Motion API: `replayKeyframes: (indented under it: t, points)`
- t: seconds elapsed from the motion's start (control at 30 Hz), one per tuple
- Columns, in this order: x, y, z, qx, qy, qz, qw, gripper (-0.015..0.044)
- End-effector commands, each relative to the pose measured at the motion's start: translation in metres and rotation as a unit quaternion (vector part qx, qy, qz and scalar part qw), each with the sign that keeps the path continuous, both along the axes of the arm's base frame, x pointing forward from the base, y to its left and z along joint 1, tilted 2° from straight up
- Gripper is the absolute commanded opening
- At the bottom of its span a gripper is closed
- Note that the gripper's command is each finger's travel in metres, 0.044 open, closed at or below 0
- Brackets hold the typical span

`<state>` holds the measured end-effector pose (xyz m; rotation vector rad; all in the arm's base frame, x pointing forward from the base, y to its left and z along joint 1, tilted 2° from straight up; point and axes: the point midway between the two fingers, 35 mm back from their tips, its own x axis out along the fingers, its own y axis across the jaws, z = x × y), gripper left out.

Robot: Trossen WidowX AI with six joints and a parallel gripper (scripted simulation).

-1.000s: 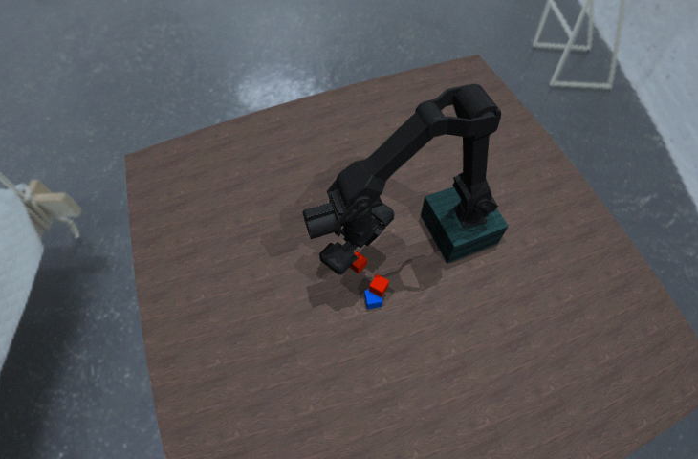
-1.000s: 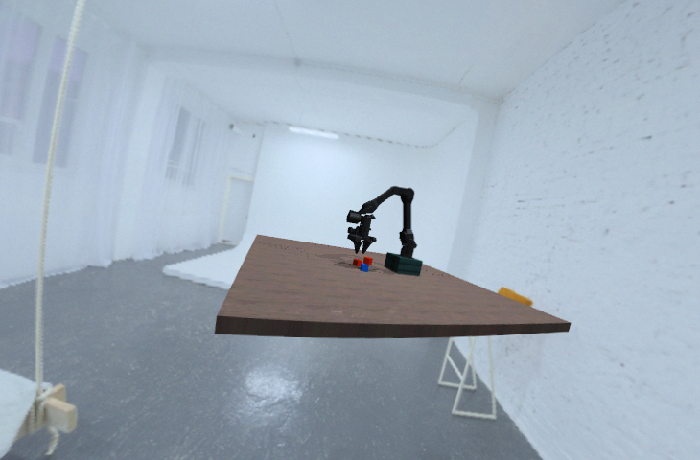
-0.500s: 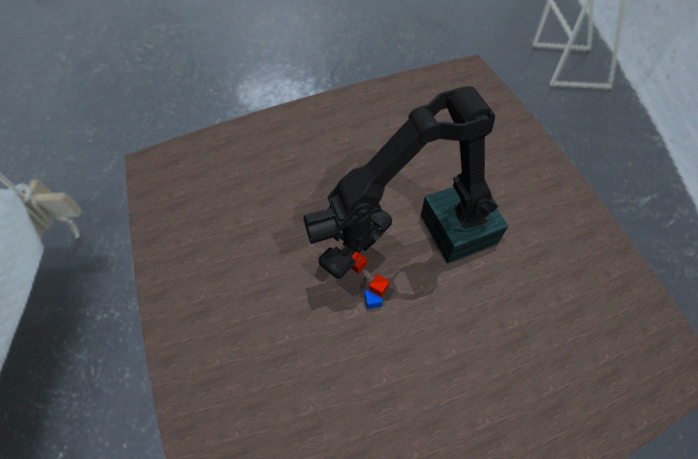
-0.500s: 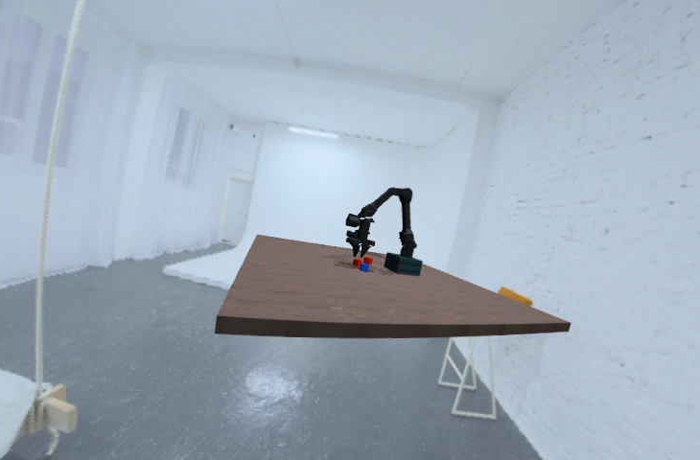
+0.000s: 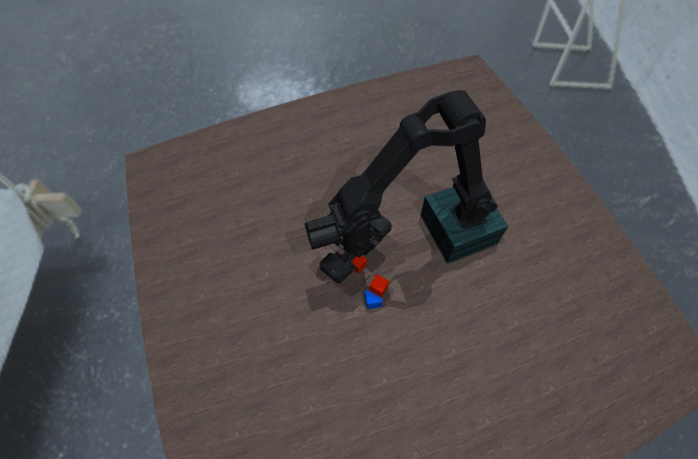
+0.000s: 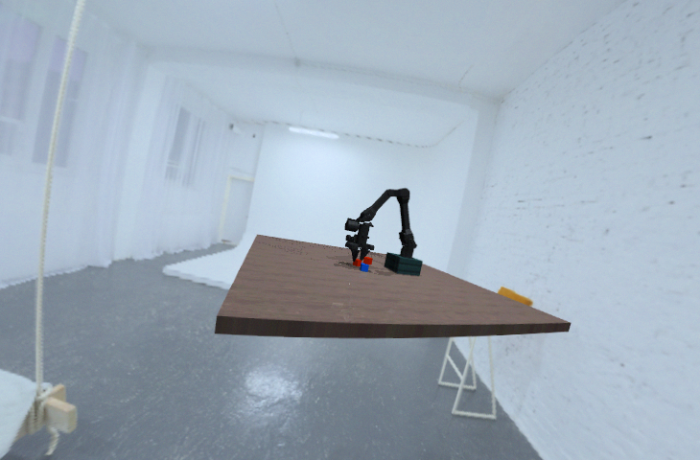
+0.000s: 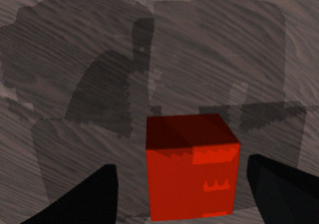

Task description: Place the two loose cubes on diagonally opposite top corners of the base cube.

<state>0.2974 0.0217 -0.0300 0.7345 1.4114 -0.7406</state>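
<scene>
Wrist view, lower left of the frame: one dark finger rises from the bottom edge, and its partner sits at the lower right, the two standing apart with nothing clamped between them. Between them, at centre, a red cube rests on the wood-grain counter, closer to the right finger than the left, with visible space on both sides. Only wood grain shows at the bottom edge, just right of the left finger. In the top view, at mid-frame, the fingers hang low over that same red cube. Just to its lower right lies a second red cube, perched on the blue base cube and covering its upper corner. Further right stands the teal pedestal that carries the black arm.
</scene>
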Motion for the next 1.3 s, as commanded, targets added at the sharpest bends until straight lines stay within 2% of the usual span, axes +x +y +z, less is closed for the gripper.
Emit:
replayKeyframes:
  t: [0.0,0.2,0.4,1.27]
  points:
    - [-0.002,-0.001,-0.006,-0.002,0.005,0.000,1.000,0.0265]
    - [-0.002,-0.001,-0.006,-0.002,0.005,0.000,1.000,0.0107]
    - [-0.001,-0.001,-0.002,-0.002,0.005,0.000,1.000,0.0105]
    - [0.002,0.002,0.079,-0.002,0.004,0.000,1.000,0.0105]
